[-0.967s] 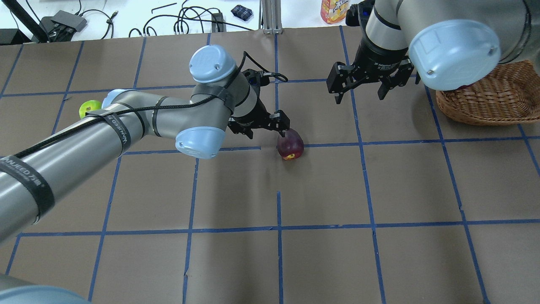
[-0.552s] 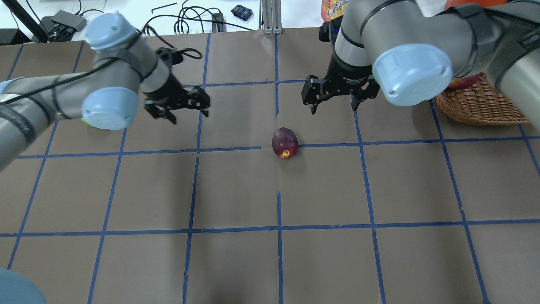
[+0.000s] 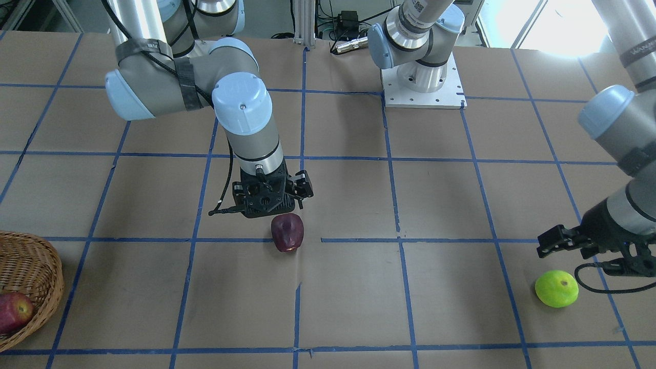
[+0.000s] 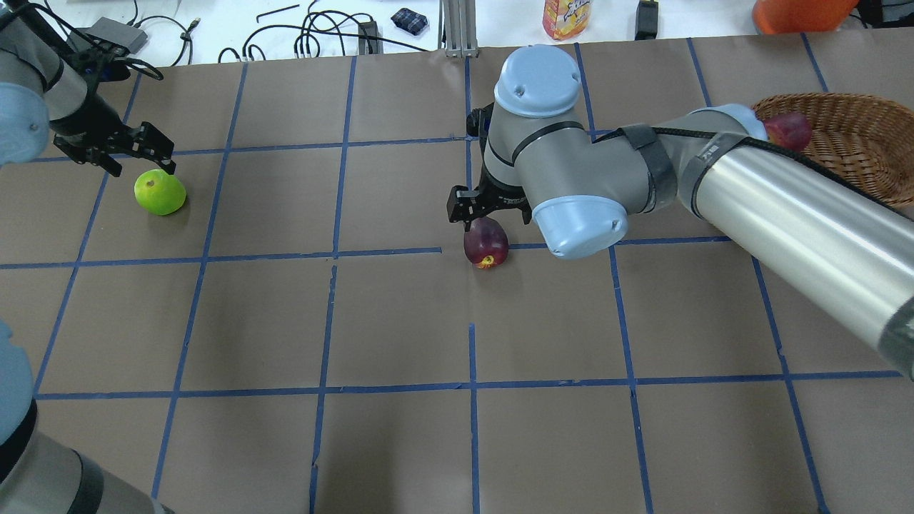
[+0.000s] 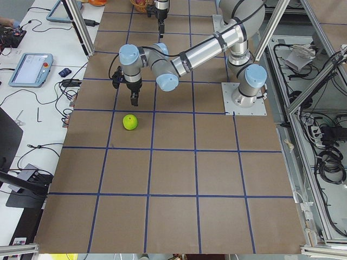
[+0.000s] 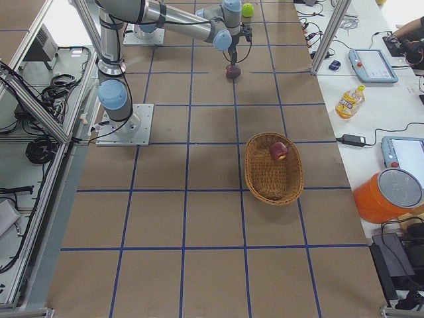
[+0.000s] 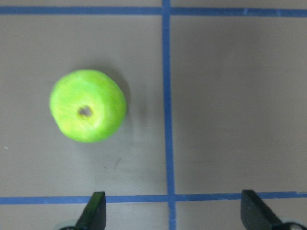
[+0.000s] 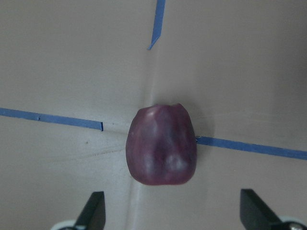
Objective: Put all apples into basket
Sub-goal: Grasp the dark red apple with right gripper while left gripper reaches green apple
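Exterior front-facing: one apple of three was home. The red apple point(image 3: 14, 311) lay inside the basket point(image 3: 48, 266), which stood by the operators' edge of the tabletop point(image 3: 359, 307), toward the robot's right end. Nothing else showed in it. The maroon apple point(image 3: 287, 231) lay about mid-table, with the right gripper point(image 3: 269, 201) hanging just over its robot-side flank. The green apple point(image 3: 556, 288) lay near the operators' edge toward the left end. The left gripper point(image 3: 589, 251) hung just beside it and apart from it.

Overhead exterior gave the same count: a red apple against the basket's inner wall, the maroon one half tucked under the right gripper, and the green one just clear of the left gripper.

Exterior left showed the green apple bare on the tabletop and the left gripper a little beyond it, too small there to judge.

Exterior right looked down into the basket, which held one red apple and no other fruit.

Left wrist-mounted: the fingers point(image 7: 96, 213) were spread wide and held nothing. The green apple lay ahead of them and off to one side, not between them.

Right wrist-mounted: the fingers point(image 8: 93, 213) were likewise wide apart and empty. The maroon apple lay ahead of the tips, roughly centred on the gap but not yet inside it.

By my reckoning a third of the job was done — two grasps and two carries to the basket were left.
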Tool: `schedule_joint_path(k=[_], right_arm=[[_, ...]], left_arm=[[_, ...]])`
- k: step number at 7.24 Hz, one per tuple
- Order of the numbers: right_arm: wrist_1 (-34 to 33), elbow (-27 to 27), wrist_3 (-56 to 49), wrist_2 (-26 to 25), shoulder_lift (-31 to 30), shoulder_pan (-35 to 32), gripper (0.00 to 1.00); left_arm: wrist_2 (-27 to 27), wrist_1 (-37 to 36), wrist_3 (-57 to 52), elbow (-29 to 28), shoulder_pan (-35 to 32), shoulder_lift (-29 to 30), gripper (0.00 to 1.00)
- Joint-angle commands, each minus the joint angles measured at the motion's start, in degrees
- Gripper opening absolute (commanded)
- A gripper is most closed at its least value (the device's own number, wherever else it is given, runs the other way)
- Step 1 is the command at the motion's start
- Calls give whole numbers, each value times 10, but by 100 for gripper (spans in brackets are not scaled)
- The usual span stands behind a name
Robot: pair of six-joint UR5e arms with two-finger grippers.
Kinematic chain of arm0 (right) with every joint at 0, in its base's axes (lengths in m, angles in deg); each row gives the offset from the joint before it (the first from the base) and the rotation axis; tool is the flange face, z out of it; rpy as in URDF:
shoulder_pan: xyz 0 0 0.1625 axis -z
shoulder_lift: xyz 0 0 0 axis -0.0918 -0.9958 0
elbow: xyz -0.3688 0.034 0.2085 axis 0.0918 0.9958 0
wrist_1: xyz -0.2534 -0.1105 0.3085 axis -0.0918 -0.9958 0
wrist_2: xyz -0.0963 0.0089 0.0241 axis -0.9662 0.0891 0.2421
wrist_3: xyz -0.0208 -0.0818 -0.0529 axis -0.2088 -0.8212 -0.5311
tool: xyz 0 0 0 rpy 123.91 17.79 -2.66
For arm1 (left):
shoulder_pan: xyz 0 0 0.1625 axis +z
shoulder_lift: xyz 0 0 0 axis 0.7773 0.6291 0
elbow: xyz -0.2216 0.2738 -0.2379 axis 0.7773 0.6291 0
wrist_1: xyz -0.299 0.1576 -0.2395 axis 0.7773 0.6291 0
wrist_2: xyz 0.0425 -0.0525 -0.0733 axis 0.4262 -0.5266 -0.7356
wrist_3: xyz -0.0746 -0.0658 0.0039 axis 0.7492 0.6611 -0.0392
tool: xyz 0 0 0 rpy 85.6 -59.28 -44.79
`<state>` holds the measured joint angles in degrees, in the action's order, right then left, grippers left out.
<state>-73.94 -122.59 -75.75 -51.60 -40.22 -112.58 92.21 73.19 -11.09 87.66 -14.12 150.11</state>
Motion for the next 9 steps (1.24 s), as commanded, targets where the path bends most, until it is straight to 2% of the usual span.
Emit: schedule_joint_path(k=[1,3,5,6,7,8,9], right_arm=[[-56,-5,4,0,49,-4,99],[-60,-5,2,1,86,-4,99],[-61,-5,2,0,93,-4,98],[-62,-2,1,0,95,-4,81],[-60,-1,1,0,91,-4,56],[-59,2,1,-4,83,-2,42],[-45,12,-1,-5,58,6,38]], left_arm=[[7,2,-69,-72,4,76,100],[6,-14,-115,-54,16,93,100],[5,-59,-135,-52,19,118,100],[1,-60,-160,-52,23,122,100],[-3,-58,-154,-51,23,130,100],[-18,-59,-148,-46,23,143,100],[-20,-74,-144,-41,22,146,100]])
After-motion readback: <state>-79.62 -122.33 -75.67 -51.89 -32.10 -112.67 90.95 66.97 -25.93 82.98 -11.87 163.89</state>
